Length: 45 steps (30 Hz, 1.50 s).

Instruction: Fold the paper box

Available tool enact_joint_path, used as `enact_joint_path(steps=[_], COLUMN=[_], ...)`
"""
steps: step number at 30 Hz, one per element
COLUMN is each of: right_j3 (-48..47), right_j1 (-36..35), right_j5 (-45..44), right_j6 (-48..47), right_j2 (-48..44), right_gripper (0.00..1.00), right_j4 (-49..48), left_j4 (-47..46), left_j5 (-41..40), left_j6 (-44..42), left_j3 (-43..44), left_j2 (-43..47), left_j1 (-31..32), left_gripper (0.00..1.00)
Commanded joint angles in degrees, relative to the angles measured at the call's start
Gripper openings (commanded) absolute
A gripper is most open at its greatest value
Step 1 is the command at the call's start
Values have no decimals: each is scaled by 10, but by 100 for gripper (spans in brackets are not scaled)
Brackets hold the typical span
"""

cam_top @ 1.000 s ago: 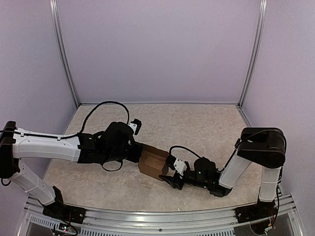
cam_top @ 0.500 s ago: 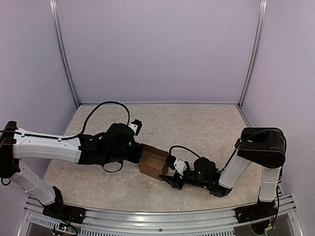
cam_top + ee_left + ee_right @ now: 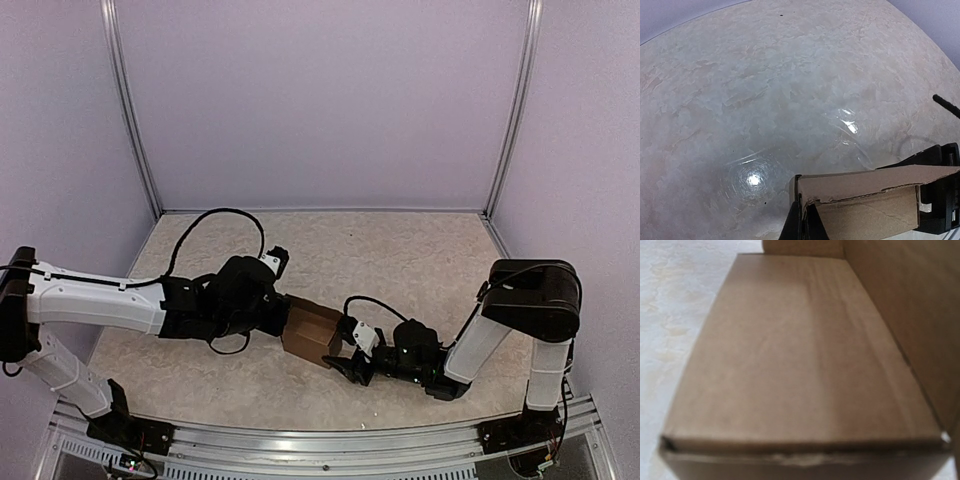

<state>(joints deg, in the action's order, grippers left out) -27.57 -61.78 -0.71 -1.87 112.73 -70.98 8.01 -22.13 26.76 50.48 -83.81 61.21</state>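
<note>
**Box pinned btwn both claws, near-centre of table**

Top view: vs 1 s ago, L arm has swung slightly nearer; box (image 3: 312, 331) sits as before, its hollow now less exposed. 1 box, 2 claws. L claw (image 3: 283, 313) is on its left end, R claw (image 3: 340, 347) on its right end, jaws part-spread across that end, touching both sides. Table (image 3: 400, 260) marbled.

L wrist: L claw (image 3: 801, 223) fully closed, pinching the box's wall edge at far-left corner.

R wrist: brown panel fills view; fingers unseen.

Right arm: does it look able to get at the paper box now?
Likely yes: the right end effector sits at the paper box with nothing between them. The left end effector pinches the opposite edge, out of the way.
</note>
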Motion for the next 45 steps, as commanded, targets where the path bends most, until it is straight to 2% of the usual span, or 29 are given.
enact_joint_path(steps=[1, 4, 6, 11, 23, 29, 36, 45], right_j3=[-1, -2, -1, 8, 27, 45, 27, -33], right_j1=[-6, -6, -6, -6, -5, -3, -3, -2], right_j5=[-15, -14, -13, -6, -1, 3, 31, -38], right_j6=[9, 14, 17, 36, 44, 43, 36, 33], right_j2=[-3, -16, -26, -52, -99, -176, -294, -419], right_gripper=[41, 49, 58, 69, 92, 93, 92, 86], right_j4=[29, 39, 45, 53, 64, 147, 321, 547], left_j4=[93, 92, 92, 92, 99, 98, 103, 107], left_j5=[12, 10, 9, 2, -7, -5, -7, -8], left_j6=[4, 6, 7, 13, 19, 23, 20, 17], left_j3=[-27, -26, -26, -23, -14, -8, 2, 18], left_j2=[-24, -25, -25, -26, -32, -35, -53, -58], left_j1=[15, 19, 21, 25, 31, 34, 36, 42], left_gripper=[0, 0, 0, 0, 0, 0, 0, 0])
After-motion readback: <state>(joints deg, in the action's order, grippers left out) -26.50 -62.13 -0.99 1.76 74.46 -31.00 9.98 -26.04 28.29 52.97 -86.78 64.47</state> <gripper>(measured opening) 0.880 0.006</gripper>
